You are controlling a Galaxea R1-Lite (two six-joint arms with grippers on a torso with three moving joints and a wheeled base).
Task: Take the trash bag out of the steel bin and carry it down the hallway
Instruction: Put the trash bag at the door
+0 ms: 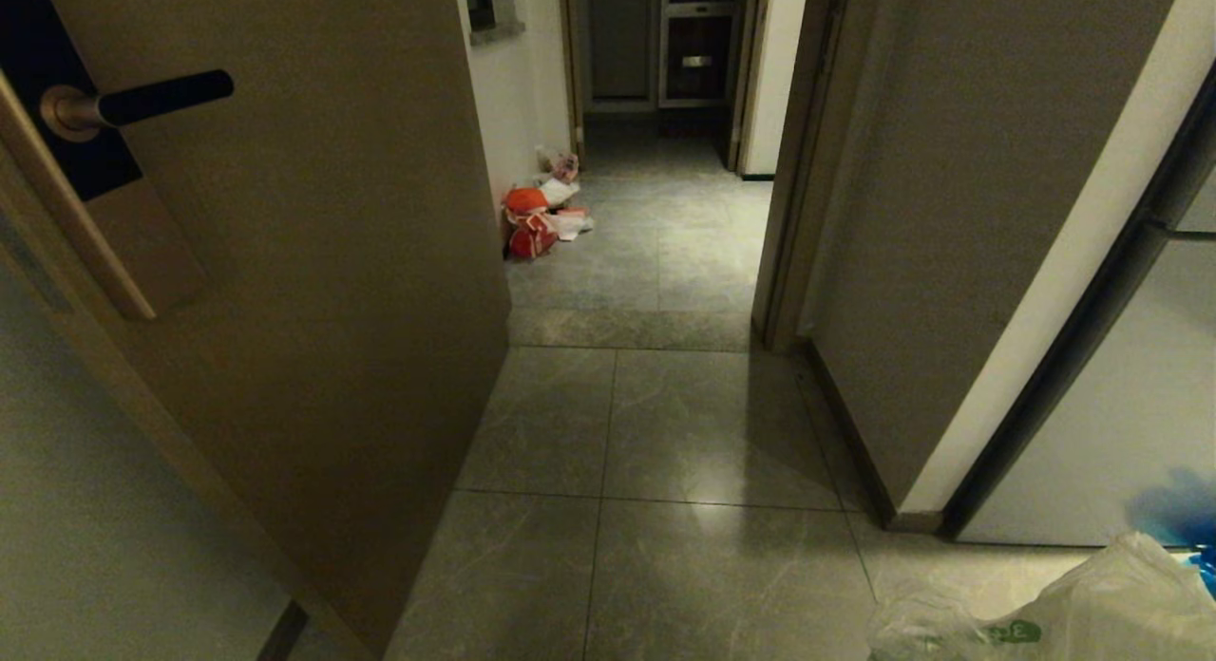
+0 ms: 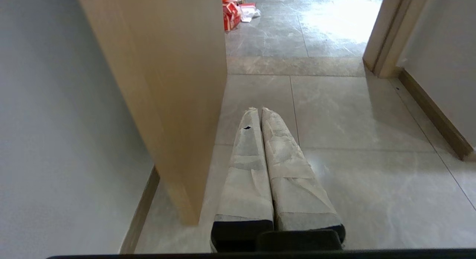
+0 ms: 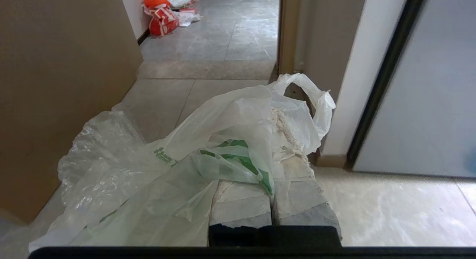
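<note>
The trash bag (image 3: 193, 151) is thin, whitish and see-through, crumpled, with a loop handle standing up and a small green print on its side. It drapes over the right hand (image 3: 286, 121), whose taped fingers are pressed together with the plastic pinched between them — their tips are buried in the folds. From the head camera only a corner of the bag shows, cut off at the bottom right, in front of the grey panel. The left hand (image 2: 259, 110) is closed on nothing, beside the wooden door (image 2: 167, 84).
</note>
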